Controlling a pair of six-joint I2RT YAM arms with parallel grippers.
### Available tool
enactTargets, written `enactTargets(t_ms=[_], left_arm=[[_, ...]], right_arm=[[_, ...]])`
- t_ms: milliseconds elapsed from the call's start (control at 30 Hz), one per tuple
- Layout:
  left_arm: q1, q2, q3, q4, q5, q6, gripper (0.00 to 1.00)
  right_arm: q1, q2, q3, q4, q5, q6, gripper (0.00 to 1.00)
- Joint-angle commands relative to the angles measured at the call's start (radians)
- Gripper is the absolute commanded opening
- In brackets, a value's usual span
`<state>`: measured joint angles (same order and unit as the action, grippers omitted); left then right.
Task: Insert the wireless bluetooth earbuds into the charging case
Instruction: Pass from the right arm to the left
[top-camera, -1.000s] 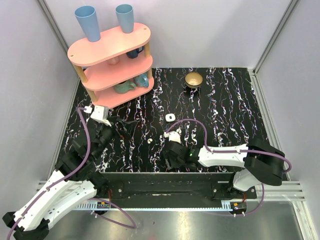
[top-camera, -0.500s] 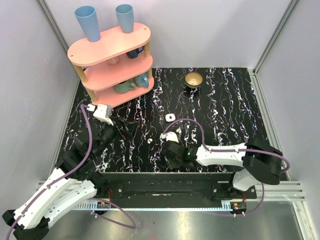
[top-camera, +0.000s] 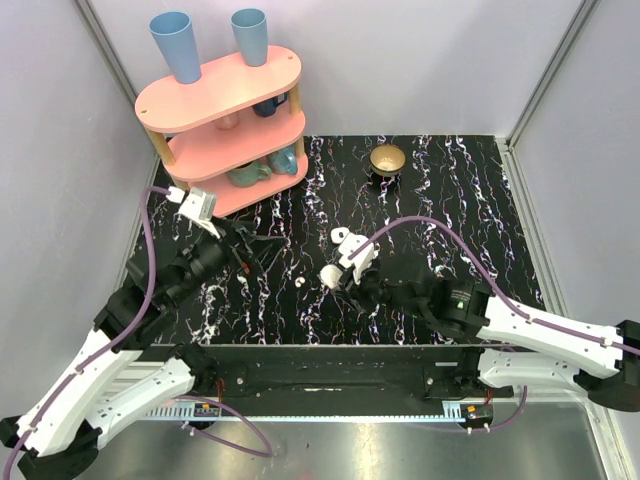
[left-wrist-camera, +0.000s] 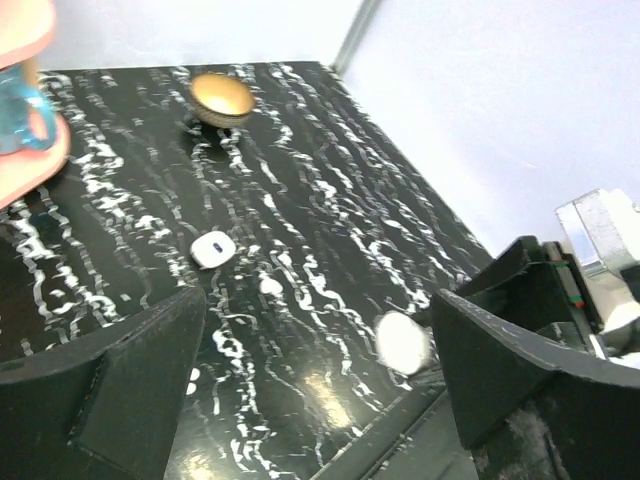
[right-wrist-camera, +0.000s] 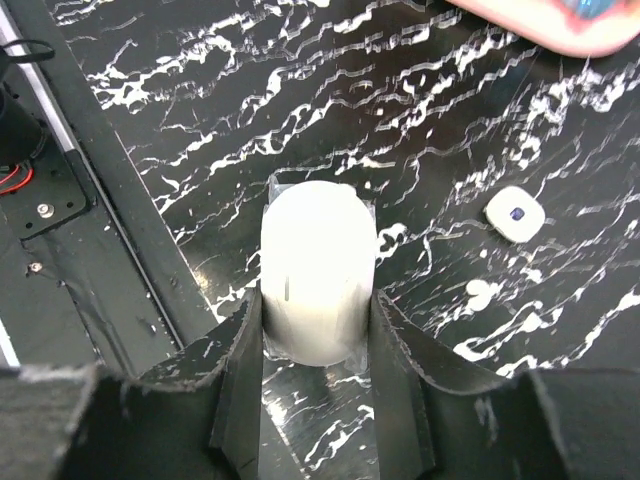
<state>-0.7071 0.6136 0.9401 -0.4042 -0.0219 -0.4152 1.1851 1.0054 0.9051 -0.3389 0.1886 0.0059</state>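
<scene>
The charging case (right-wrist-camera: 318, 260), a glossy white oval, sits upright between the fingers of my right gripper (right-wrist-camera: 318, 310), which is shut on it just above the black marbled table. From above, the charging case (top-camera: 330, 277) is near the table's middle front, at the right gripper (top-camera: 337, 275). One tiny white earbud (top-camera: 300, 283) lies just left of it, also seen as the earbud (right-wrist-camera: 480, 292). A small white rounded-square piece with a dark dot (top-camera: 340, 236) lies farther back. My left gripper (top-camera: 262, 243) hangs open and empty, left of these.
A gold bowl (top-camera: 388, 159) stands at the back centre. A pink three-tier shelf (top-camera: 225, 125) with blue cups and mugs fills the back left corner. The black front rail (top-camera: 320, 365) runs along the near edge, close under the case.
The right jaws closed on the case. The right arm rose and stretched out from the right, with its wrist turned. The left arm shifted slightly toward the back.
</scene>
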Motion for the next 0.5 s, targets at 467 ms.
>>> enactTargets(t_ms=[467], left_arm=[[0.001,0.288,0.121,0.001,0.442,-0.088,0.99]], right_arm=[[0.027,-0.080,0.071,0.052,-0.034,-0.342,0.10]])
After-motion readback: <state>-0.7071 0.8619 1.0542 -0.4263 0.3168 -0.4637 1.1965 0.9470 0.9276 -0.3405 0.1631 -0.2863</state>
